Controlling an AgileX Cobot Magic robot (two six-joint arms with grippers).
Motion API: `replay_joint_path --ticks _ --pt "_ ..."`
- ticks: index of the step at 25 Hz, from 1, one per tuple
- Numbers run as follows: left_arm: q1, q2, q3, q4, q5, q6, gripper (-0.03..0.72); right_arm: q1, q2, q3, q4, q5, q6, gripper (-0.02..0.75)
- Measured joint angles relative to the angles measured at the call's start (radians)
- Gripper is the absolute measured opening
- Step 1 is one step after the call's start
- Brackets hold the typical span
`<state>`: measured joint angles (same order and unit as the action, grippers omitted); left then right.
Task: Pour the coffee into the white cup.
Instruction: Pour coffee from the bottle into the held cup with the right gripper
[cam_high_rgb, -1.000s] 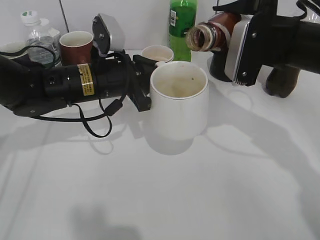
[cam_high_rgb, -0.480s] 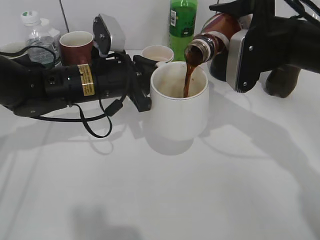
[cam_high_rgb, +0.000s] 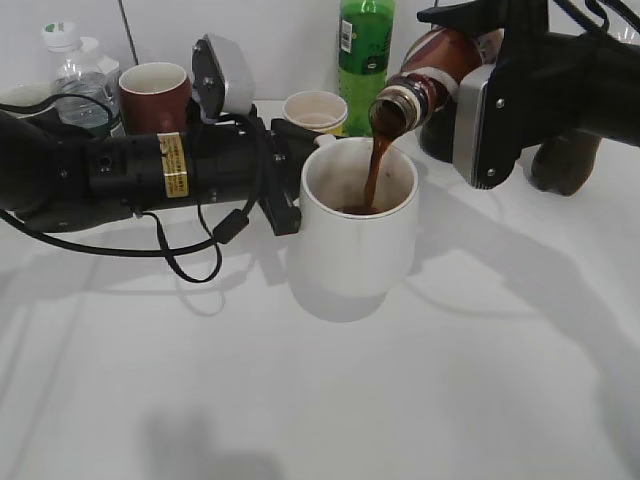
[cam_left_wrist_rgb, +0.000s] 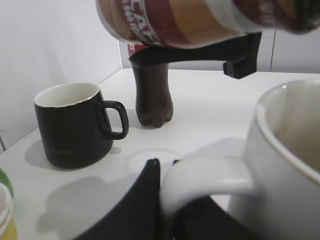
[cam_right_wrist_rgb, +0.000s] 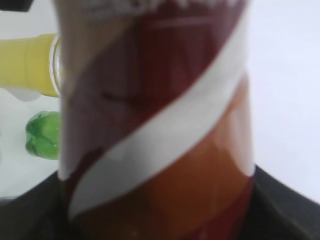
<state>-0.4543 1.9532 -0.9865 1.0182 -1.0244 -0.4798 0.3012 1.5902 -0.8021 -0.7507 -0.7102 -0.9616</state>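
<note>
A large white cup (cam_high_rgb: 355, 235) is held a little above mid-table. My left gripper (cam_high_rgb: 290, 185) is shut on the cup's handle (cam_left_wrist_rgb: 200, 180); the cup's rim shows at the right of the left wrist view (cam_left_wrist_rgb: 285, 145). My right gripper (cam_high_rgb: 480, 100) is shut on a brown coffee bottle (cam_high_rgb: 425, 70), tilted mouth-down over the cup. A brown stream of coffee (cam_high_rgb: 375, 175) falls into the cup, with coffee pooled inside. The bottle fills the right wrist view (cam_right_wrist_rgb: 155, 125) and crosses the top of the left wrist view (cam_left_wrist_rgb: 200, 20).
Behind stand a green bottle (cam_high_rgb: 365, 55), a small paper cup (cam_high_rgb: 315, 108), a dark red cup (cam_high_rgb: 152, 92) and a clear water bottle (cam_high_rgb: 75, 75). A black mug (cam_left_wrist_rgb: 75, 125) and a dark cola bottle (cam_left_wrist_rgb: 152, 95) stand at the right rear.
The bottle has tipped further down and coffee has begun streaming into the cup, which now holds liquid. The cup and left arm have moved down slightly.
</note>
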Motion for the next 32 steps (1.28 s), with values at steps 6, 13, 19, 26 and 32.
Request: replay_joint_path --ticks 6,13,19,26,32 --pt "0.000 0.000 0.000 0.004 -0.015 0.000 0.036 0.000 0.000 0.000 0.000 -0.001 -0.015 0.534" --pt "0.000 0.000 0.000 0.034 -0.015 0.000 0.036 0.000 0.000 0.000 0.000 -0.001 -0.022 0.534" --pt "0.000 0.000 0.000 0.040 -0.016 0.000 0.036 0.000 0.000 0.000 0.000 -0.002 -0.053 0.534" --pt "0.000 0.000 0.000 0.041 -0.020 0.000 0.036 0.000 0.000 0.000 0.000 -0.003 -0.069 0.534" --pt "0.000 0.000 0.000 0.042 -0.020 0.000 0.036 0.000 0.000 0.000 0.000 -0.004 -0.094 0.534"
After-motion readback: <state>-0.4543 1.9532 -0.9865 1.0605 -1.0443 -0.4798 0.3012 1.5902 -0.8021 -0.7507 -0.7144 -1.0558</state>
